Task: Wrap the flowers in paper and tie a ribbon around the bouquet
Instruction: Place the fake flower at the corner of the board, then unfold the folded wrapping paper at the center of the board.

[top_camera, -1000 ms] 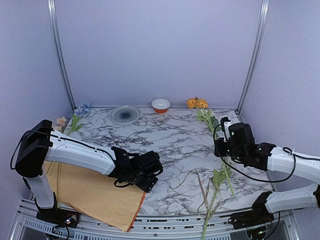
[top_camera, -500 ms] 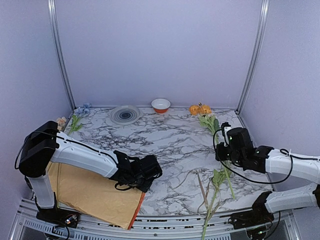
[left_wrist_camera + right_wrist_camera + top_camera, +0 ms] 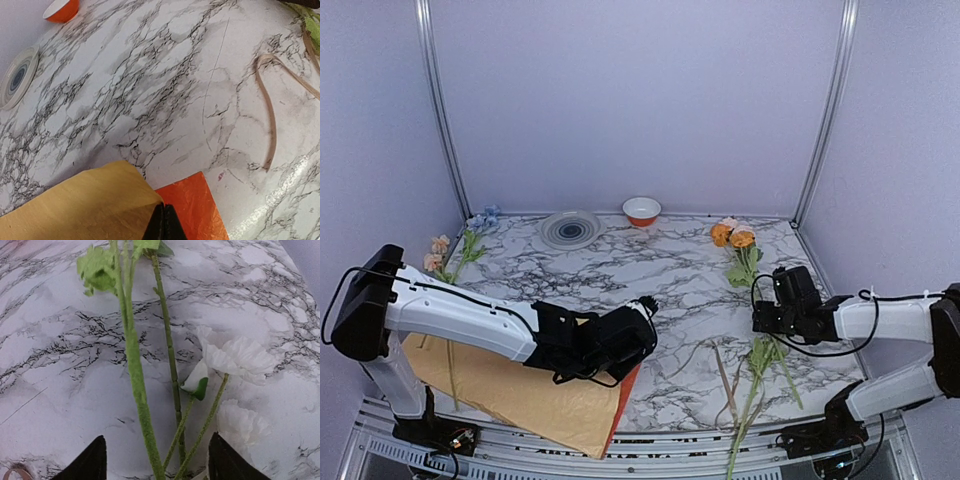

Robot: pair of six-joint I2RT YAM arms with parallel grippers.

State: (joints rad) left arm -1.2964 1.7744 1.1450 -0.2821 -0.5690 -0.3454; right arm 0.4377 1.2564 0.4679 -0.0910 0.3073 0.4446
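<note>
Little is done: nothing is wrapped or tied. My left tool (image 3: 163, 226) is pinched together on a corner of the paper (image 3: 85, 205), which lies crinkled at the worktop's (image 3: 650, 270) near left, tan face up, orange underside showing. My right tool (image 3: 159, 460) stands apart astride flowers (image 3: 134, 360) on the right; more stems lie far left. The ribbon (image 3: 270, 117) lies loose between.

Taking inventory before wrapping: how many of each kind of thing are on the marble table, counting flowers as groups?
Dishes (ringed grey plate, orange-and-white bowl): 2
Crinkled tan-and-orange paper sheet: 1
Thin beige ribbon strand: 1
Artificial flower groups (left group, right group): 2
Total: 6
</note>
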